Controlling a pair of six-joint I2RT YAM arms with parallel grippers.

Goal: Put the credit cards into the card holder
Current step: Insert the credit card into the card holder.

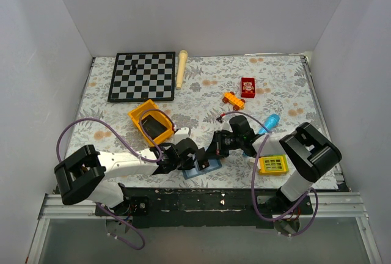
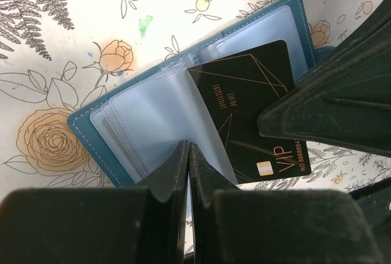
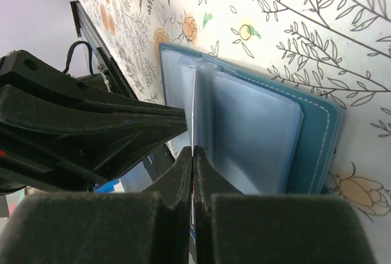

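Note:
The card holder [image 2: 82,129] lies open on the floral cloth near the table's front edge [image 1: 201,167], teal outside with clear plastic sleeves inside. My left gripper [image 2: 188,148] is shut, pinching the edge of one sleeve. A black credit card [image 2: 250,102] with gold lines and "VIP" print sits partly inside a sleeve, slanted. My right gripper [image 3: 193,152] is shut on this card, which shows edge-on as a thin pale line [image 3: 193,105] entering the holder [image 3: 314,135]. Both grippers meet over the holder, left [image 1: 197,157] and right [image 1: 215,148].
A yellow bin [image 1: 135,117] holding something dark stands just behind the left arm. Further back lie a chessboard [image 1: 142,76], a wooden peg [image 1: 181,68], a red box [image 1: 248,87] and an orange toy [image 1: 233,99]. A blue tube [image 1: 269,121] and yellow grid tile [image 1: 273,164] sit at the right.

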